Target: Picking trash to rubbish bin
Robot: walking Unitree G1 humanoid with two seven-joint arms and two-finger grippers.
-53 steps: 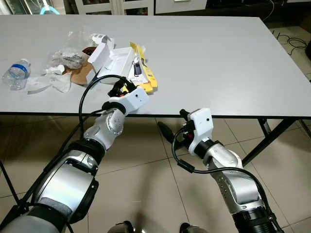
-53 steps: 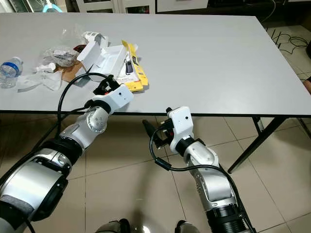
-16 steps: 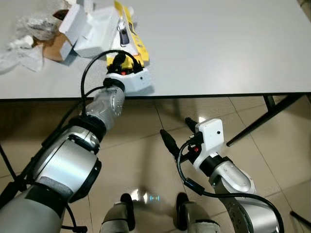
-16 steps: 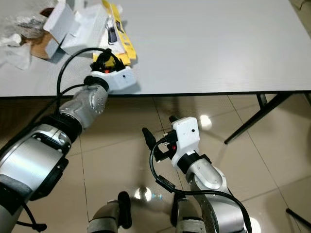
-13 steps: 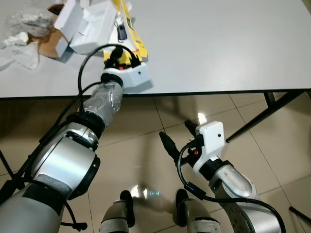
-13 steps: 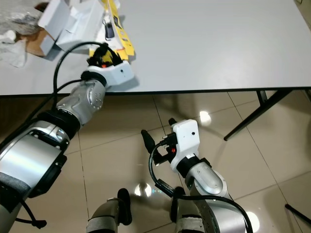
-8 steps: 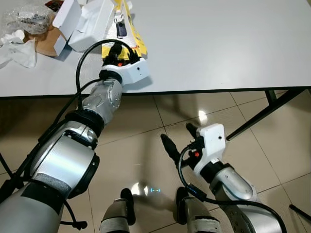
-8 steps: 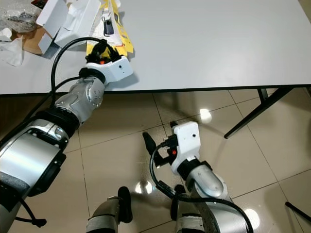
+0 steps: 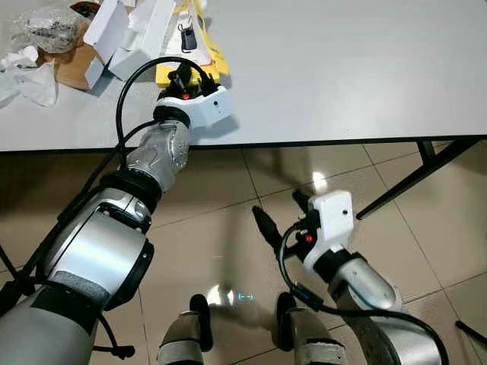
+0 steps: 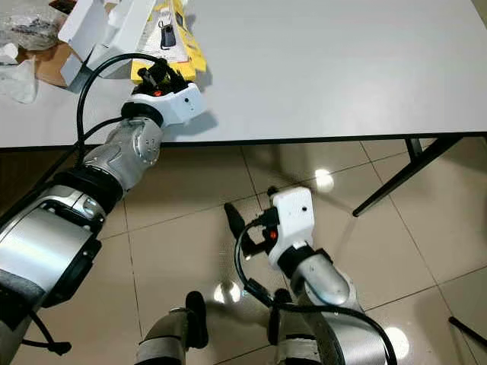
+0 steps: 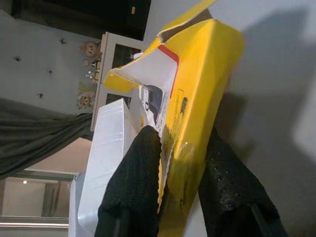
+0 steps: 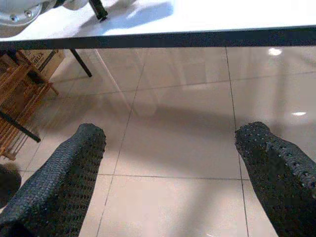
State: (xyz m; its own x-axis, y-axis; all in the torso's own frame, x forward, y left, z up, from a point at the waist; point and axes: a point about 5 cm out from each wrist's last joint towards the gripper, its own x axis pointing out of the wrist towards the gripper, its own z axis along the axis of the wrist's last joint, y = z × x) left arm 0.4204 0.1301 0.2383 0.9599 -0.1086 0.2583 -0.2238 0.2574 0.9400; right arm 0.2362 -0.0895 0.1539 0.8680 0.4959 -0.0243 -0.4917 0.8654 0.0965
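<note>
A flattened yellow carton (image 9: 204, 47) with a white printed face lies on the grey table (image 9: 342, 68), near its front edge. My left gripper (image 9: 181, 76) reaches over that edge to the carton's near end. In the left wrist view its two black fingers (image 11: 136, 182) press on either side of the yellow carton (image 11: 197, 89), shut on it. My right gripper (image 9: 281, 213) hangs open below table height over the tiled floor, its fingers (image 12: 64, 177) wide apart with nothing between them.
An open white box (image 9: 144, 26), brown cardboard (image 9: 72, 72), a crumpled plastic bag (image 9: 46, 23) and tissue (image 9: 23, 72) lie left of the carton. A black table leg (image 9: 418, 171) slants down at the right. Wooden slats (image 12: 19, 89) stand on the floor.
The view has tilted down toward the floor since the earliest frames. My left gripper has pushed a little farther onto the table along the yellow carton. The right arm has hardly moved.
</note>
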